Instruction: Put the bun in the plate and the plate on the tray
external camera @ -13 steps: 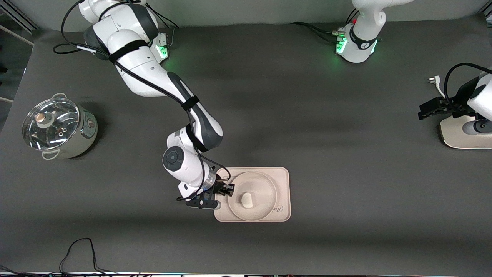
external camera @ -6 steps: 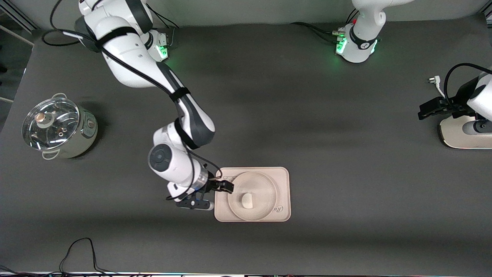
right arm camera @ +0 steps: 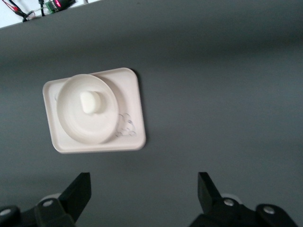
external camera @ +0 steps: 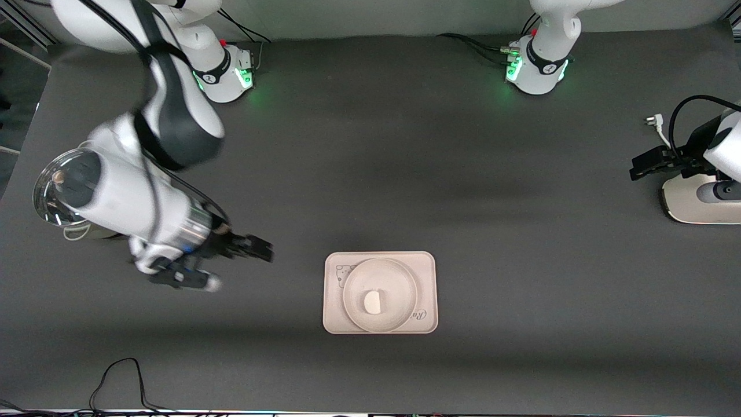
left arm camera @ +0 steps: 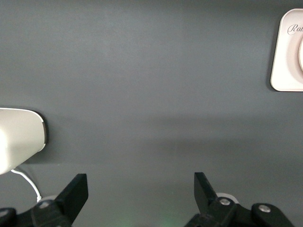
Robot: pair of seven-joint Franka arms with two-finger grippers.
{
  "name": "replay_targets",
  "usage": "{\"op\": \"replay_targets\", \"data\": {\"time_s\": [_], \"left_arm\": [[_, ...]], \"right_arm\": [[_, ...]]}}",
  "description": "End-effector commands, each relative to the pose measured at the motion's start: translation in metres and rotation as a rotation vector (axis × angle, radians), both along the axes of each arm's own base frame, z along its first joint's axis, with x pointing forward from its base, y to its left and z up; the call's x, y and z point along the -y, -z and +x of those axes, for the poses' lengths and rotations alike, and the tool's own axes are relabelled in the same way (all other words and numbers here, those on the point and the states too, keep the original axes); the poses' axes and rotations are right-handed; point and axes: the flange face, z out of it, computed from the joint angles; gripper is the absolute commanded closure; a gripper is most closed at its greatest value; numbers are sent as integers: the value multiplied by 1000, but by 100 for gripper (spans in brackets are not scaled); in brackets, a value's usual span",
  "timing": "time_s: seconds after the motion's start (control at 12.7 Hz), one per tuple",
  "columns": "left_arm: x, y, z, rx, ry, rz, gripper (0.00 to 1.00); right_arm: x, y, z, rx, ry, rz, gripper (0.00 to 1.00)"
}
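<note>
On the tray, near the front edge of the table at mid-width, sits the plate, and the bun lies in the plate's middle, flat side toward the left arm's end. One bun, one plate, one tray; judging by this layout both placements look done.

Right gripper hangs up in the air over bare mat between the lidded pot and the tray, fingers apart, holding nothing. In the right wrist view the fingers stand wide apart, with the tray and its load ahead of them, well apart from the fingertips. Tray's long axis runs along the table from one arm's end to the other.

Left gripper waits over the mat at the left arm's end of the table, beside a white appliance base, fingers spread and empty. The right arm's hand is the nearer one to the tray.

Any next move is likely just a retreat; nothing left needs grasping. One pot, one appliance base besides.
</note>
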Motion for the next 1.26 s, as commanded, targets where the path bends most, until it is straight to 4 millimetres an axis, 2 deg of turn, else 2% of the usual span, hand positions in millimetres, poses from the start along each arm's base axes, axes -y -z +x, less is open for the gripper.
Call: {"op": "replay_targets", "data": {"time_s": [0.0, 0.16, 0.32, 0.55, 0.79, 1.18], "left_arm": [[-1, -6, 2, -8, 11, -9, 0], [-1, -6, 2, -8, 11, -9, 0], [-1, -6, 2, -8, 10, -9, 0], [0, -6, 2, -8, 11, -9, 0], [0, -6, 2, -8, 11, -9, 0], [-1, -6, 2, -8, 10, -9, 0]], "right_arm": [[76, -50, -58, -7, -93, -50, 0], [129, -71, -72, -27, -117, -139, 0], [174, -78, -71, -17, -129, -169, 0], [216, -82, -70, -6, -126, -187, 0], [215, -95, -65, 16, -117, -212, 0], [209, -95, -67, 5, -128, -216, 0]]}}
